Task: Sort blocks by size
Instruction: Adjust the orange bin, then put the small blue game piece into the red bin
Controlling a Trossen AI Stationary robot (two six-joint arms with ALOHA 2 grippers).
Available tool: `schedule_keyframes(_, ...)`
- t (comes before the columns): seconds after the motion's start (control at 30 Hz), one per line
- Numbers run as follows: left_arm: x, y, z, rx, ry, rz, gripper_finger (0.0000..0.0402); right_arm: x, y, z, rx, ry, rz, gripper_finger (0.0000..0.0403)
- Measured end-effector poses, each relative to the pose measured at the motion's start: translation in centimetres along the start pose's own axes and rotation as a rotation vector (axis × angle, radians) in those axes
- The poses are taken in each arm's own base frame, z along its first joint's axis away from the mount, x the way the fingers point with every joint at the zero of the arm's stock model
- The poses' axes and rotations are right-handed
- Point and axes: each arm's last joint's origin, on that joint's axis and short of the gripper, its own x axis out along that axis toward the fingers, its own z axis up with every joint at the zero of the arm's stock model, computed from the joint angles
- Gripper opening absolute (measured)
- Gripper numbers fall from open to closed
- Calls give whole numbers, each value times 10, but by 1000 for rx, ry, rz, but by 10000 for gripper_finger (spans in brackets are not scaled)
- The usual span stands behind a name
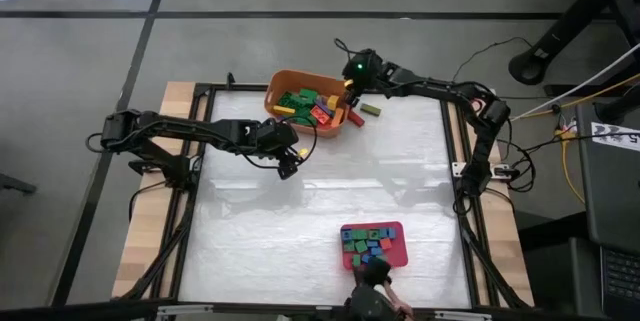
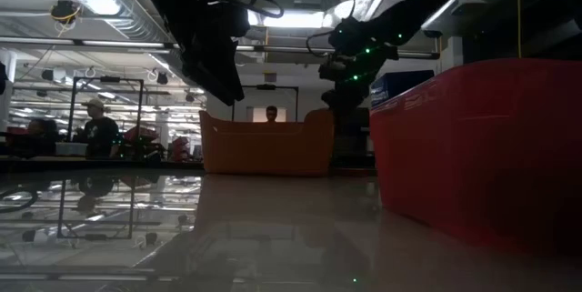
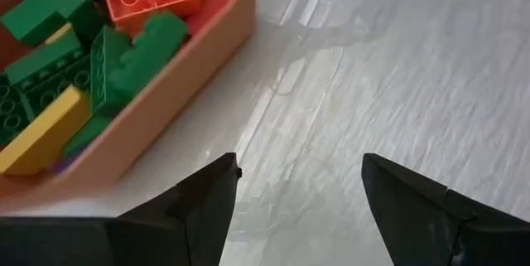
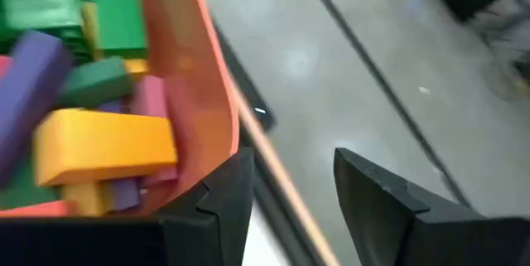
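Note:
An orange tub [image 1: 280,85] at the table's far side holds a heap of larger blocks [image 1: 303,102], green, yellow, red, orange and purple [image 4: 91,92]. A pink-red tray [image 1: 400,231] near the front edge holds several small blocks [image 1: 366,245]. A green block [image 1: 371,110] and a red block [image 1: 355,118] lie flat on the table just right of the tub. My right gripper [image 4: 294,183] hovers open over the tub's far right rim [image 4: 217,75], nothing between its fingers. My left gripper [image 3: 298,175] stands open above bare table beside the tub's near wall [image 3: 178,84].
A black frame [image 1: 455,191] borders the white table top. Open table surface [image 1: 290,221] lies between tub and tray. In the low view the tray's wall [image 2: 482,146] stands close on the right and the tub [image 2: 266,146] farther back; people show in the room behind.

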Motion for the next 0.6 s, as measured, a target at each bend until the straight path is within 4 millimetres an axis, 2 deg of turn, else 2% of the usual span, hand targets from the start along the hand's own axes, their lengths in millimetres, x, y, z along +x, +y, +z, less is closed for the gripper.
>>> schedule_keyframes(0.2,0,0,0,0,0,0,244,-8,31,7,-60,-19,105,170)
schedule_keyframes(0.33,0,0,0,0,0,0,244,-11,46,7,-110,31,59,170)
schedule_keyframes(0.43,0,0,0,0,0,0,244,-10,41,3,-56,72,-10,170)
schedule_keyframes(0.6,0,0,0,0,0,0,244,-4,17,-9,239,136,41,170)
